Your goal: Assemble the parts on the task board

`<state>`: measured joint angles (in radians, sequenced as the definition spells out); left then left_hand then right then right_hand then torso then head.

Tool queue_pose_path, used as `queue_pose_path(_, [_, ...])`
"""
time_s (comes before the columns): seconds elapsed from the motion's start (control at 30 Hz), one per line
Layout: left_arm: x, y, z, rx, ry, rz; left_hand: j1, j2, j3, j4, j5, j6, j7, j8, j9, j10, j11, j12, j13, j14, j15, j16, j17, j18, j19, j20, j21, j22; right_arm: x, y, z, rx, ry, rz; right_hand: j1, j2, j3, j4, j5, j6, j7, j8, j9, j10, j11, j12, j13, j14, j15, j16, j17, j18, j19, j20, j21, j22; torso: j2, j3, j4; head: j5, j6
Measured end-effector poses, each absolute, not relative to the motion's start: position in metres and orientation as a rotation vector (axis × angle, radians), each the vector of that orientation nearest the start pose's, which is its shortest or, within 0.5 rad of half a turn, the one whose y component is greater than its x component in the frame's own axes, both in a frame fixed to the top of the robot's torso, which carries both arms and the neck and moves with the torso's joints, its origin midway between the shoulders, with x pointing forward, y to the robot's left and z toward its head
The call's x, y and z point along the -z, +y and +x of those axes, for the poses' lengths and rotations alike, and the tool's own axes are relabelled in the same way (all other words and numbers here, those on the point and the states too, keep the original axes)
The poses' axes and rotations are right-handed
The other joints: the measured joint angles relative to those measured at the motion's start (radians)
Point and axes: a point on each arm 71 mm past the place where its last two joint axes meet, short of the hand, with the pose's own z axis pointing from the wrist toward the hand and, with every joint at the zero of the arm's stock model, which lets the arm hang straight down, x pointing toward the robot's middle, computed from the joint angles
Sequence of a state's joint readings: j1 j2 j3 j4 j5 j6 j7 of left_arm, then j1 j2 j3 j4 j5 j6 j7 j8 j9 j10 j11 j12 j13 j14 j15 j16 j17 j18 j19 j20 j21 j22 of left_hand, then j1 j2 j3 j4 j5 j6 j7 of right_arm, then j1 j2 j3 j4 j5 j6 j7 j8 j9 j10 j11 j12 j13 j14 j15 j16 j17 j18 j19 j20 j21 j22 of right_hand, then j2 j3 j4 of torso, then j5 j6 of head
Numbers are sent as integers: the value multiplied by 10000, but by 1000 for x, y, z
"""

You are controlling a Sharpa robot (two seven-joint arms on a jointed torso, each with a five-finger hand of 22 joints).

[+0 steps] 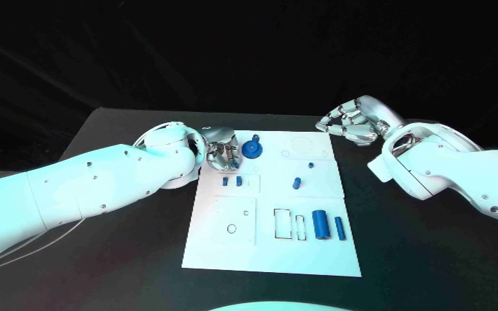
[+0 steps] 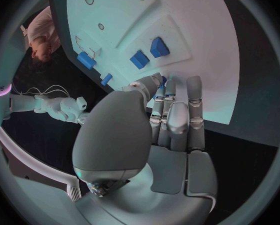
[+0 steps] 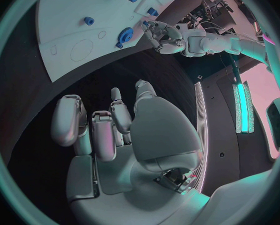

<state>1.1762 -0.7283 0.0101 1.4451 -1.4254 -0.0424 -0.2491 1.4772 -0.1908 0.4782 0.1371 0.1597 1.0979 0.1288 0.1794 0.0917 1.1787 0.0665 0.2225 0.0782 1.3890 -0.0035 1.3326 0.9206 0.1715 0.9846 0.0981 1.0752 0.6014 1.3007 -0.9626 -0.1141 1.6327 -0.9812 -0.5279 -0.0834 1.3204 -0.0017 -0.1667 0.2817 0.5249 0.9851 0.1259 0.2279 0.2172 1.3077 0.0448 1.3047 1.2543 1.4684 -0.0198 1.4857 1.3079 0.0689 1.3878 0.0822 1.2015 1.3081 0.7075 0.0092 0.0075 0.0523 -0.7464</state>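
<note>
The round blue toothed gear (image 1: 252, 152) stands at the far left of the white rectangular task board (image 1: 272, 253), and we see our left hand (image 1: 220, 154) right beside it, on its left side. The fingertips (image 2: 157, 81) hold a small blue piece, not the gear; the fingers lie close together, reaching onto the board's edge. Two small blue blocks (image 1: 232, 181) lie just nearer us than the gear. Our right hand (image 1: 350, 125) hovers off the board's far right corner, fingers loosely curled around nothing. The left hand is clearly the nearer, so we judge the small piece's seating falls to it.
</note>
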Motion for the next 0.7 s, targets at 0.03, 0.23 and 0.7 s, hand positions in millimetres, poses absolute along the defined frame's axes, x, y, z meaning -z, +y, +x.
queue_pose_path(0.03, [203,168,498,5587,19423,1517,-23,-23,20,-20,0,-54,54,-52,-6,0,0,-42,0,-26,26,0,-25,-1,0,0,0,-5,151,-241,477,-7939,15750,3535,0,0,0,0,0,0,0,0,0,0,0,0,0,0,0,0,0,0,0,0,0,0,0,0,0,0,0])
queue_pose_path(0.23, [205,168,498,5551,19484,1519,-96,-96,24,-24,0,-433,205,-385,-135,-108,106,-213,4,-115,114,-77,-186,-1,-37,37,0,-17,151,-241,477,-7933,15749,3537,0,0,0,0,0,0,0,0,0,0,0,0,0,0,0,0,-1,0,0,0,0,-1,0,0,3,0,0])
queue_pose_path(0.7, [205,169,497,5488,19512,1481,-296,-296,-4,4,0,-874,333,-742,-242,-162,234,-371,34,-220,219,-142,-475,0,-108,108,-39,-66,152,-243,477,-7891,15737,3558,0,0,0,0,0,0,0,0,10,0,0,0,-25,0,0,-39,-2,0,0,0,-69,-3,0,5,0,5,-29])
